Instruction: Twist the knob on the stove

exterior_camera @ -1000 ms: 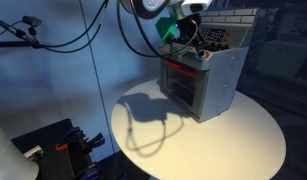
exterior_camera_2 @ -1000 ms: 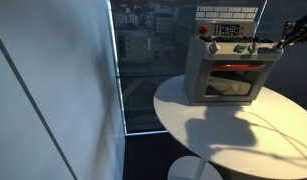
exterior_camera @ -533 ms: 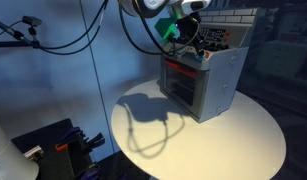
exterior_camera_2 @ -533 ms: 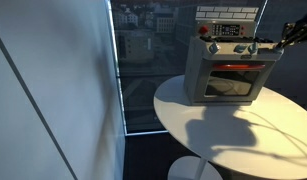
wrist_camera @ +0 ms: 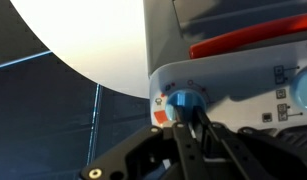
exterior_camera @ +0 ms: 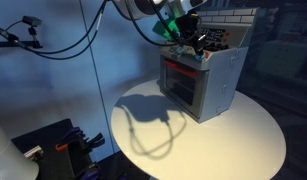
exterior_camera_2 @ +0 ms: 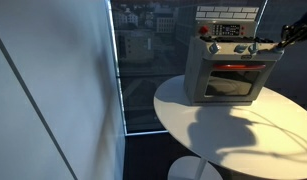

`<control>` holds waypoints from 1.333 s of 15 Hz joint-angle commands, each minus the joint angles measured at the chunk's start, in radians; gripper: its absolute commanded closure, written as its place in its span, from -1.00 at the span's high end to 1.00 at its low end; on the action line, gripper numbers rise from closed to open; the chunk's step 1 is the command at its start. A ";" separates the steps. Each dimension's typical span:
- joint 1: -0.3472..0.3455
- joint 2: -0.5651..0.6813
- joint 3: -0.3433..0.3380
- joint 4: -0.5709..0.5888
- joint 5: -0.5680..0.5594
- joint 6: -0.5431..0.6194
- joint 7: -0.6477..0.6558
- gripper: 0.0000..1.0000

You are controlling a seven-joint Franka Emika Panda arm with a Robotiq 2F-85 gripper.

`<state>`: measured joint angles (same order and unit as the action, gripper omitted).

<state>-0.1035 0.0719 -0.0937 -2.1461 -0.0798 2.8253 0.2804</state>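
The stove (exterior_camera: 205, 82) is a small grey toy oven with a red-handled door, standing on a round white table (exterior_camera: 203, 145). It also shows in the other exterior view (exterior_camera_2: 229, 68), with a row of pale blue knobs (exterior_camera_2: 233, 47) and a brick back panel. In the wrist view my gripper (wrist_camera: 187, 116) has its two fingers pinched together on a pale blue knob (wrist_camera: 182, 98) at one end of the stove's control panel (wrist_camera: 243, 85). In an exterior view the gripper (exterior_camera: 192, 46) sits at the stove's top front edge.
The table edge (exterior_camera_2: 178, 115) lies near a large window (exterior_camera_2: 143, 50). Black equipment (exterior_camera: 55, 148) stands on the floor beside the table. Cables (exterior_camera: 63, 40) hang behind the arm.
The wrist has turned. The gripper stays at the knob. The stove has not moved.
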 commanded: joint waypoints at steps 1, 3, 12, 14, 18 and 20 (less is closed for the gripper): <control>-0.004 -0.043 -0.019 -0.007 -0.097 -0.063 0.004 -0.88; -0.004 -0.045 -0.019 -0.006 -0.138 -0.072 0.004 -0.88; -0.005 -0.050 -0.019 -0.004 -0.281 -0.101 -0.002 -0.88; -0.005 -0.050 -0.018 -0.003 -0.300 -0.106 -0.005 -0.88; -0.005 -0.052 -0.016 -0.002 -0.325 -0.113 -0.013 -0.88; -0.005 -0.053 -0.017 -0.003 -0.340 -0.116 -0.012 -0.89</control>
<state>-0.0989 0.0678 -0.0937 -2.1342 -0.3691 2.7828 0.2798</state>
